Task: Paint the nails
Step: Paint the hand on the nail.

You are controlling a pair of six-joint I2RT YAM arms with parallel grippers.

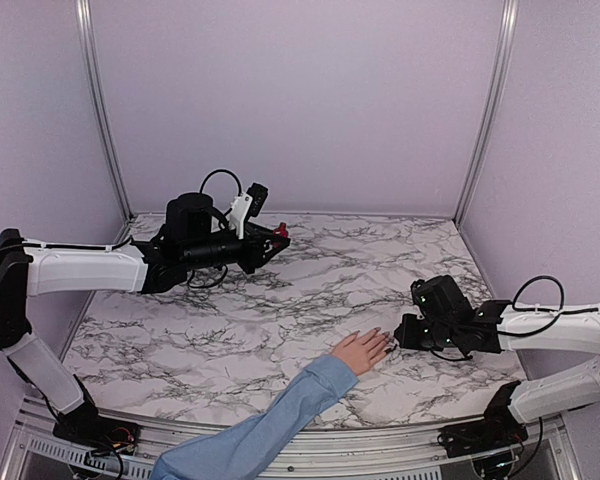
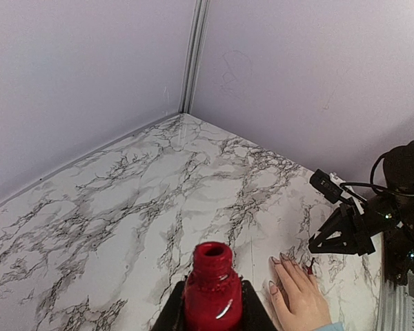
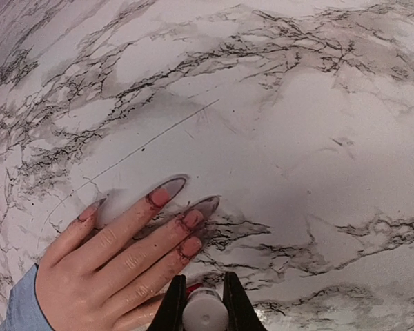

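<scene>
A light-skinned hand (image 1: 360, 351) in a light blue sleeve (image 1: 270, 425) lies flat on the marble table, fingers pointing right. Its nails (image 3: 167, 190) are long and pinkish with dark red smears at their bases; they also show in the left wrist view as nails (image 2: 274, 261). My right gripper (image 3: 203, 279) is shut on a white brush cap (image 3: 205, 312), low beside the fingertips, with a red tip showing near the little finger. My left gripper (image 2: 212, 307) is raised at the back left, shut on an open red polish bottle (image 2: 212, 283), held upright.
The marble tabletop (image 1: 380, 270) is bounded by lilac walls with metal corner posts (image 1: 485, 110). The person's forearm crosses the near table edge between my two arm bases. My right gripper (image 2: 345, 231) appears just beyond the fingers in the left wrist view.
</scene>
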